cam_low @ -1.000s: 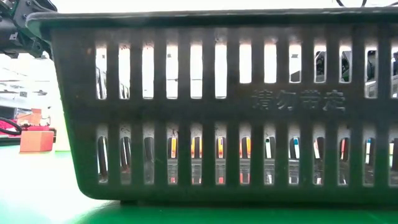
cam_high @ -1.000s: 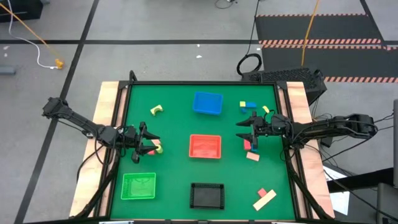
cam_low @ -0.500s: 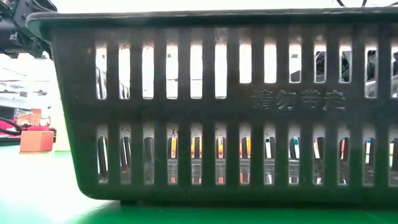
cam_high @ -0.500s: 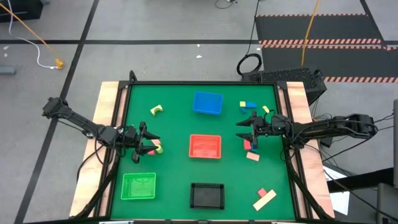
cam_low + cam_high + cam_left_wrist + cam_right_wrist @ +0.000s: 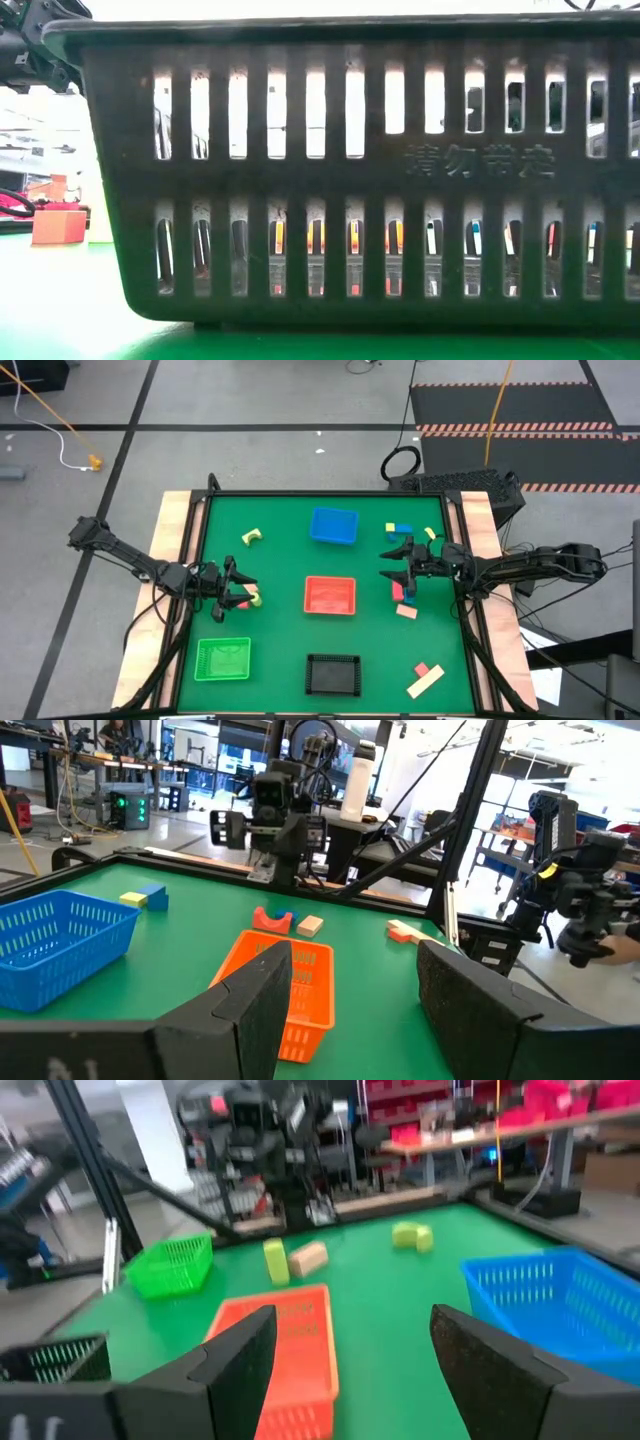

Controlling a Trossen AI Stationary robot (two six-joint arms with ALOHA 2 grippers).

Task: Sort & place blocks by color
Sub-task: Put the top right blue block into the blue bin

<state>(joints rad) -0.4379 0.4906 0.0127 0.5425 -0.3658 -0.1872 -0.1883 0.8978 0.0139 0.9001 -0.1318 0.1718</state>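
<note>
In the high view my left gripper (image 5: 240,592) is open over the table's left side, fingers pointing toward the red bin. A yellow block (image 5: 255,597) and a pink-tan block (image 5: 243,604) lie on the mat at its fingertips. They are hidden in the left wrist view, where the left gripper (image 5: 365,1005) is also open. My right gripper (image 5: 398,570) is open on the right side. A red block (image 5: 399,592) and a tan block (image 5: 406,611) lie beside its near finger. Further off lie a yellow arch (image 5: 251,537), a blue-and-yellow pair (image 5: 400,528) and a tan bar with a pink piece (image 5: 425,679).
Four bins stand on the green mat: blue (image 5: 334,526) at the far middle, red (image 5: 330,595) in the centre between the grippers, green (image 5: 222,659) near left, black (image 5: 332,674) near middle. The black bin (image 5: 330,180) fills the low view. Wooden rails edge the left and right sides.
My right gripper has risen a little and has stayed open. The blocks and bins have stayed where they were.
</note>
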